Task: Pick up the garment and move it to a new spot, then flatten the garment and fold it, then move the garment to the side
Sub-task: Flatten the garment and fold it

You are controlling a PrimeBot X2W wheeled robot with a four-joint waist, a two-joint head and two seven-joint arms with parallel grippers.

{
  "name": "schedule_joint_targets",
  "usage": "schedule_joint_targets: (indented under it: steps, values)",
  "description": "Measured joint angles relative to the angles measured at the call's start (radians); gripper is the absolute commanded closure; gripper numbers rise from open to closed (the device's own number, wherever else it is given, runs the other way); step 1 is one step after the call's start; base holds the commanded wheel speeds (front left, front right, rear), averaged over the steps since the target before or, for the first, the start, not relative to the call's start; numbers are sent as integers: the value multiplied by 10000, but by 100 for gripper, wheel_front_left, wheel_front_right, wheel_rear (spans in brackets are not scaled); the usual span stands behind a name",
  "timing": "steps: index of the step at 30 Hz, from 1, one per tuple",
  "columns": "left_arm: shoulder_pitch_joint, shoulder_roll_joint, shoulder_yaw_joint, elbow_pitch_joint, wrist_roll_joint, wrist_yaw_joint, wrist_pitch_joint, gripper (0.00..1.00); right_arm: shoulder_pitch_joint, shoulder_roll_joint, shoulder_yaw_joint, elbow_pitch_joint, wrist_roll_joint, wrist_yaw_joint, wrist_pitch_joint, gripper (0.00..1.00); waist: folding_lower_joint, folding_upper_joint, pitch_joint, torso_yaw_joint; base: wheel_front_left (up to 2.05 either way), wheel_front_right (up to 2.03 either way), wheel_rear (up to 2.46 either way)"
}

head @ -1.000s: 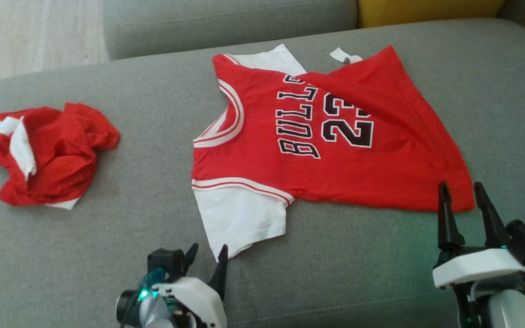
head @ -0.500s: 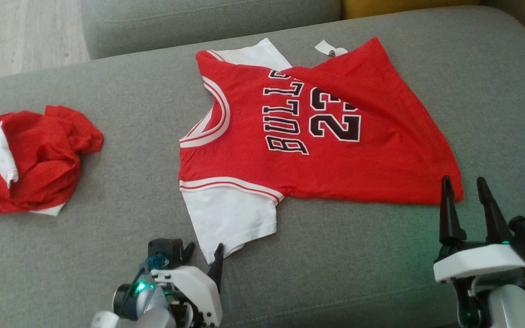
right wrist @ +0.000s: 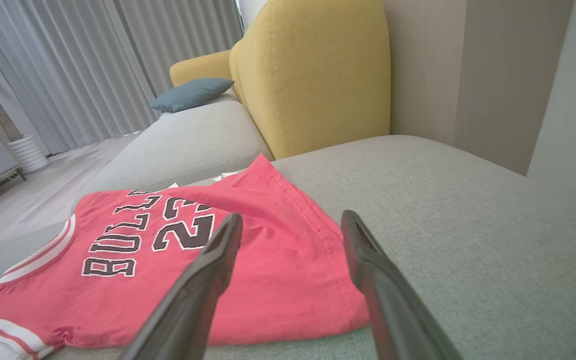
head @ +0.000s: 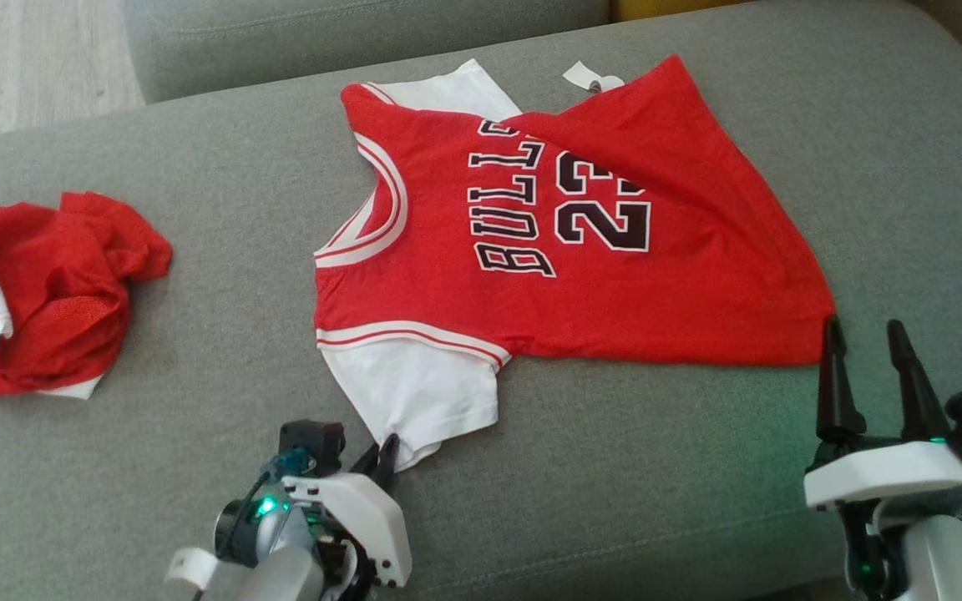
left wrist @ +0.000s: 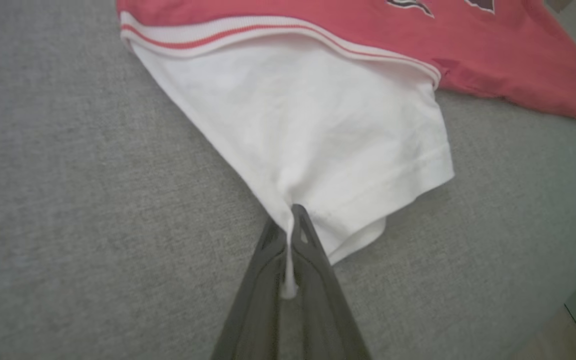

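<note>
Red with white trim, the garment is a small jersey lying mostly flat on the grey sofa. Its black "BULLS" lettering and the number 23 face up, the neckline is toward the robot's left and the hem toward its right. The far part of the red body is folded over itself along a slanted crease, and a small white label sticks out at the far edge.

A white near sleeve spreads from the near side of the jersey, and a far sleeve peeks out on the other side. The left tool is pinched tight on the corner of the near sleeve. In the left wrist view a thin ridge of white cloth runs between the two closed fingers, and the sleeve puckers toward them.

The right tool stands with its fingers wide apart at the near hem corner, holding nothing. Whether its tips touch the cloth I cannot tell.

Well apart on the robot's left, a crumpled red and white cloth sits on the same sofa. Beyond it are a yellow chair back, a blue-green cushion, pale curtains and a light wooden floor.
</note>
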Motion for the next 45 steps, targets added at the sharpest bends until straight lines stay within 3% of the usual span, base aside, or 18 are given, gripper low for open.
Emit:
schedule_joint_targets:
  steps: [8, 13, 19, 27, 45]
  values:
    - [27, -12, 307, -550, -10, 334, -1693, 100, -211, 6, -533, 533, 79, 0, 12, 0, 0, 0, -79, 270, 0, 0, 0]
    - [27, -23, 447, -982, -88, 430, -2192, 100, -368, 6, -965, 1262, 222, 0, 364, 0, 0, 0, -143, 476, 0, 0, 0]
    - [35, -33, 665, -1471, -65, 518, -2334, 100, -817, 8, -1488, 2439, 543, 0, 669, 0, 0, 0, -70, 640, 0, 0, 0]
    - [59, -58, 999, -2251, 295, 518, -2337, 100, -1792, 6, -2128, 4107, 25, 0, 846, 0, 0, 0, 256, 802, 0, 0, 0]
    - [64, -75, 1317, -2631, 548, 504, -2345, 100, -2904, -2, -2082, 6232, -230, 0, 568, 0, 0, 0, 553, 864, 0, 0, 0]
